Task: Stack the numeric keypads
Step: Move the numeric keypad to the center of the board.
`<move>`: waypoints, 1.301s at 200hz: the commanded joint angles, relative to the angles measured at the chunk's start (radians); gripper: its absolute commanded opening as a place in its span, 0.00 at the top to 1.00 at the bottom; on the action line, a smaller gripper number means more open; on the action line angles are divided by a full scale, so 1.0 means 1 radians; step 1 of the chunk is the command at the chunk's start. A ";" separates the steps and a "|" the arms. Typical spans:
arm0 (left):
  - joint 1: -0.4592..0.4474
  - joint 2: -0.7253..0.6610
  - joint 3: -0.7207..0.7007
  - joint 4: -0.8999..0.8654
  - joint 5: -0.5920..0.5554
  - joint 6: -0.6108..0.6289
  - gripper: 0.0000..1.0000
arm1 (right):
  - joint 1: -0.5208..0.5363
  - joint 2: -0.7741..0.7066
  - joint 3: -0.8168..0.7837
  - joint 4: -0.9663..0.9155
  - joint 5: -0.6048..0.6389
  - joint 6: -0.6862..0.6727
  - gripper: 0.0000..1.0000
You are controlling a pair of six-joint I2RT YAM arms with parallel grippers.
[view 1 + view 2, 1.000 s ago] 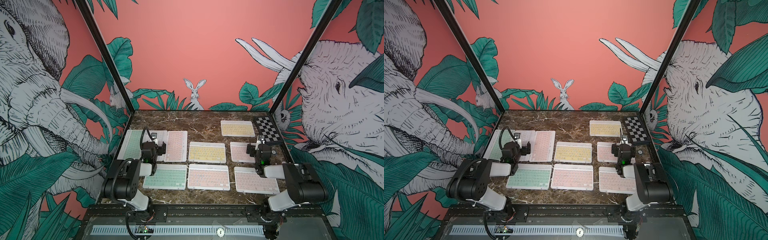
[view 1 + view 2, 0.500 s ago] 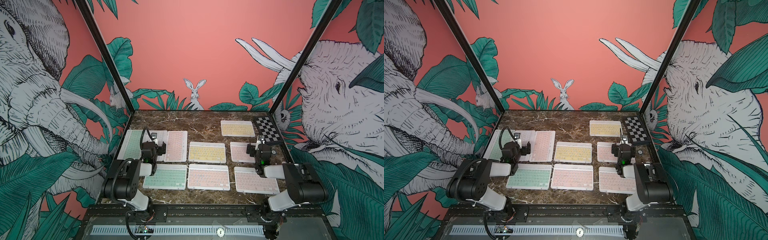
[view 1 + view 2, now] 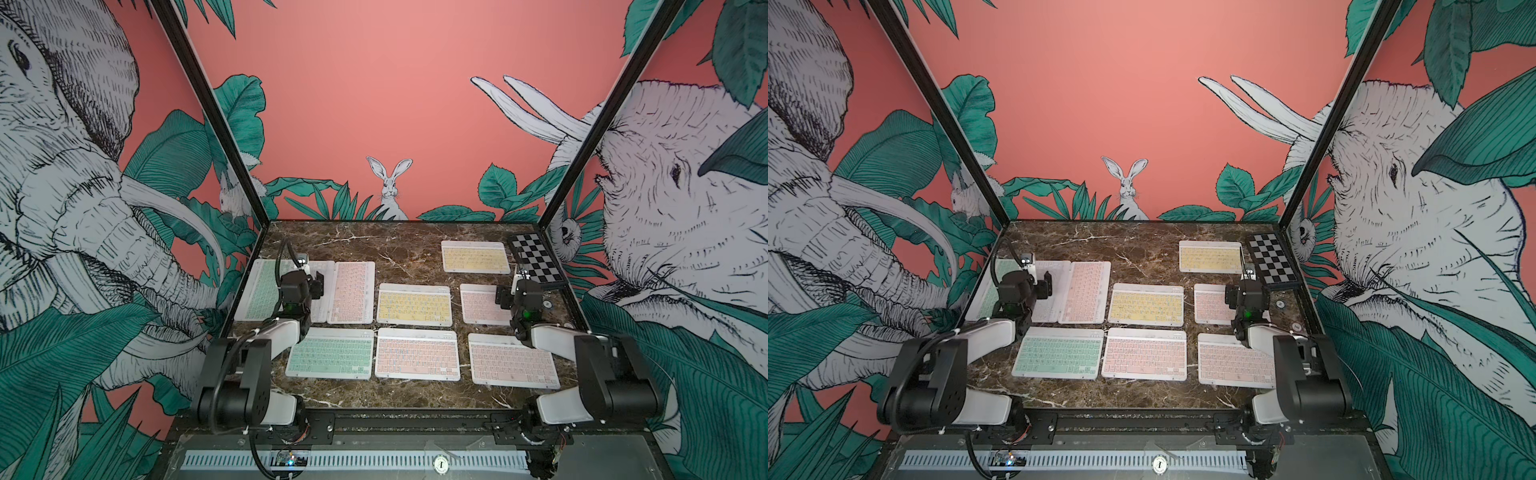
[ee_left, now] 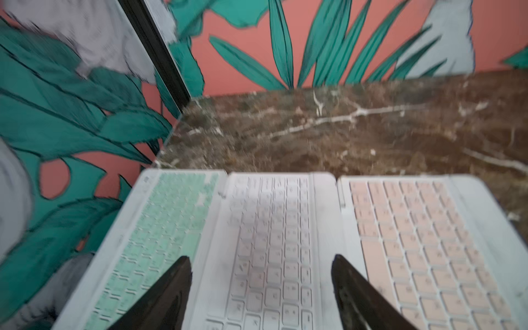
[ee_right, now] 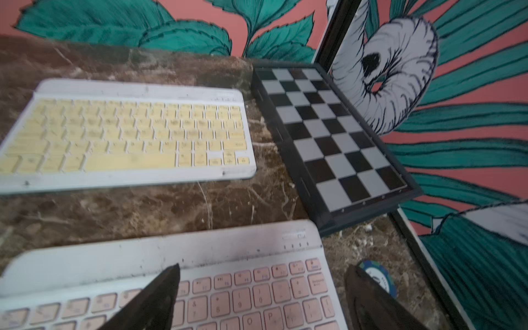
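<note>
A dark brown marble counter [image 3: 374, 249] with pale veins carries a black-and-white checkered board [image 3: 536, 262] in a black frame. The board lies flat at the far right corner, along the right wall. A round blue, green and white chip [image 5: 381, 277] rests on the stone nearer than the board and apart from it. Salmon walls [image 3: 374, 104] show painted green leaves, elephants [image 3: 665, 199] and a white rabbit [image 3: 390, 187]. Black posts [image 3: 208, 108] rise from the far corners.

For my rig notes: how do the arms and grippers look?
Left arm and right arm: white links between black joint housings. A black cable loops above the left wrist; each wrist shows a green light. Left gripper and right gripper: dark tapered fingers.
</note>
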 commanded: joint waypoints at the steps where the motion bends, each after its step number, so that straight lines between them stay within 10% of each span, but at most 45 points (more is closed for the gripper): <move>1: -0.047 -0.084 0.104 -0.229 -0.055 -0.079 0.23 | 0.015 -0.105 0.113 -0.253 -0.029 0.061 0.15; 44: -0.214 -0.060 0.314 -0.528 -0.045 -0.166 0.23 | 0.061 -0.075 0.340 -0.548 -0.070 0.143 0.16; 119: -0.262 0.117 0.565 -0.798 0.172 -0.319 0.29 | 0.103 0.394 0.806 -0.796 -0.190 0.226 0.21; 260: -0.277 0.260 0.672 -0.796 0.199 -0.347 0.30 | 0.107 0.863 1.277 -1.016 -0.292 0.307 0.28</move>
